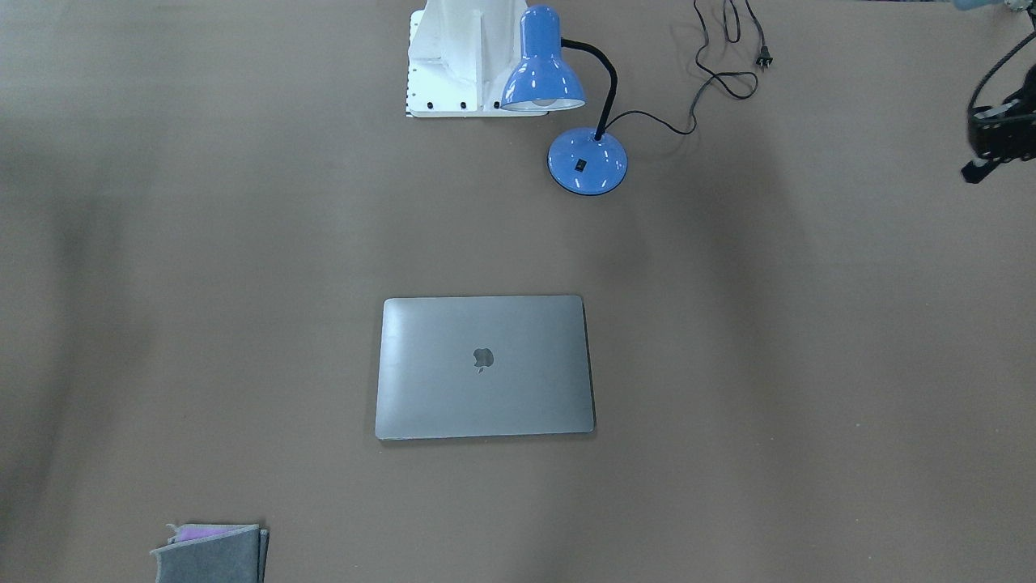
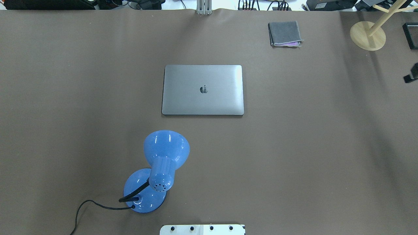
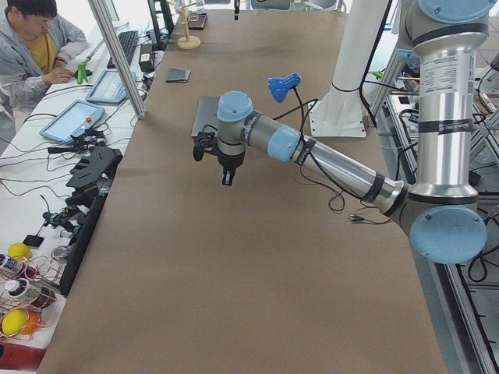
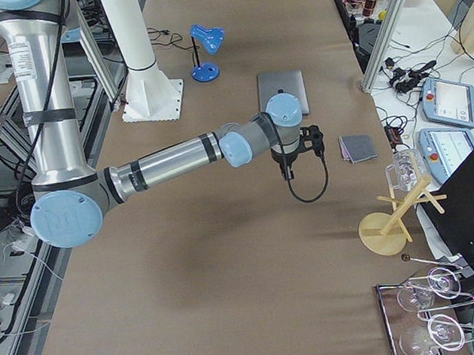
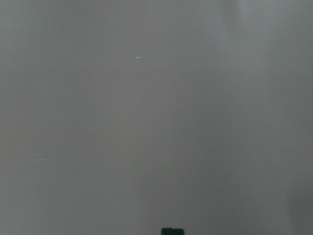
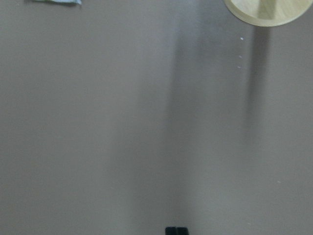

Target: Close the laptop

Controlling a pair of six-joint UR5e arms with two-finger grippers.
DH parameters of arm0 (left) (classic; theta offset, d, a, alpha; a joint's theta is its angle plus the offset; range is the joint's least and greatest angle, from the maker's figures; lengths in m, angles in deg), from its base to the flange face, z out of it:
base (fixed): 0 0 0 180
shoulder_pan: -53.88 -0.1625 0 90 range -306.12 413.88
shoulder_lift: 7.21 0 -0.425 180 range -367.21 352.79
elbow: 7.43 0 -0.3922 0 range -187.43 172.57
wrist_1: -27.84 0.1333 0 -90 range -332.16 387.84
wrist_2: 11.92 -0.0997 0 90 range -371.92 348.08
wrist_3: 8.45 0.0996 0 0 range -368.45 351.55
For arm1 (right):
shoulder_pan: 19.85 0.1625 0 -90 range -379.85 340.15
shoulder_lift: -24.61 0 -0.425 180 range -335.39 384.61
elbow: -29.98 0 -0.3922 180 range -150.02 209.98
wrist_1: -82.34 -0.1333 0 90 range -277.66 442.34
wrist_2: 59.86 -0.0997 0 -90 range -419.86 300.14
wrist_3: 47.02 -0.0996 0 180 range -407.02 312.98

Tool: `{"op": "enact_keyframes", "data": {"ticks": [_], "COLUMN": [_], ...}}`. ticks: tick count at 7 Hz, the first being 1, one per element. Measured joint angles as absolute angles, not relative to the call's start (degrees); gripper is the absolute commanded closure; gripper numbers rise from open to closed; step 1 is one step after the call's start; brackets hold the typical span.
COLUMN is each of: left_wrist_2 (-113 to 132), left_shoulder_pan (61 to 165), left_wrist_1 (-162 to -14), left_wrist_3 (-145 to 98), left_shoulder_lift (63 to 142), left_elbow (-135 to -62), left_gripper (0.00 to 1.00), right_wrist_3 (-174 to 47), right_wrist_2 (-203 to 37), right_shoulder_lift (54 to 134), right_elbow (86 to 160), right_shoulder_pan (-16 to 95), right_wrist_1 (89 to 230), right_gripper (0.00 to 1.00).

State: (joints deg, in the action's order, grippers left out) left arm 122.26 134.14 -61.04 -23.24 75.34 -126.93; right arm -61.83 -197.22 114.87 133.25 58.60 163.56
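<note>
Apparently done: the laptop (image 2: pixel 202 90) lies flat on the table (image 2: pixel 65 98), lid down, apple logo up, no keys or screen showing in overhead or front views. Lid edges sit flush w/ base all round as far as res. allows; no gap seen, tho a thin one would be too small to tell.

Position, rel. to the laptop:
- blue desk lamp (image 2: pixel 156 173) on robot's side of it, a bit toward robot's left, apart from it; cord unplugged, plug lies loose on table in front view.
- folded grey cloth (image 2: pixel 284 33) beyond it on operators' side, toward robot's right, well apart.
- wooden stand (image 2: pixel 368 35) farther out to robot's right.

Arms: both off the laptop, to either side.
- left gripper (image 3: pixel 226 167) hangs above bare table well apart from laptop; holds nothing. Wrist cam shows only a dark tip at bottom edge; gripper is closed.
- right gripper (image 4: pixel 288 169) same, above bare table betw. laptop side and wooden stand; empty; fingers closed.

Judgement: nothing left to do on the task itself; no contact w/ lid now. At most, arms park.
</note>
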Motion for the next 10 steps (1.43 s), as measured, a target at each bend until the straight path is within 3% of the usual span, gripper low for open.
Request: {"op": "enact_keyframes", "data": {"ticks": [3,10], "left_wrist_2": [122.2,117.9], "left_shoulder_pan": [146.9,148.8], "left_wrist_1": [-60.8,-61.2], "left_wrist_3": [-0.6,1.2], "left_shoulder_lift": [67.4,64.7], "left_elbow": [-122.2,-119.4], "left_gripper": [0.02,0.02], "right_wrist_3": [-49.3,-42.5], "right_wrist_2": [-194.4,-193.4], "right_shoulder_lift": [121.2,121.2], "right_elbow": [132.4,132.5], "right_shoulder_pan": [63.7,66.1], "right_wrist_1": [165.0,169.3], "right_gripper": [0.0,0.0]}}
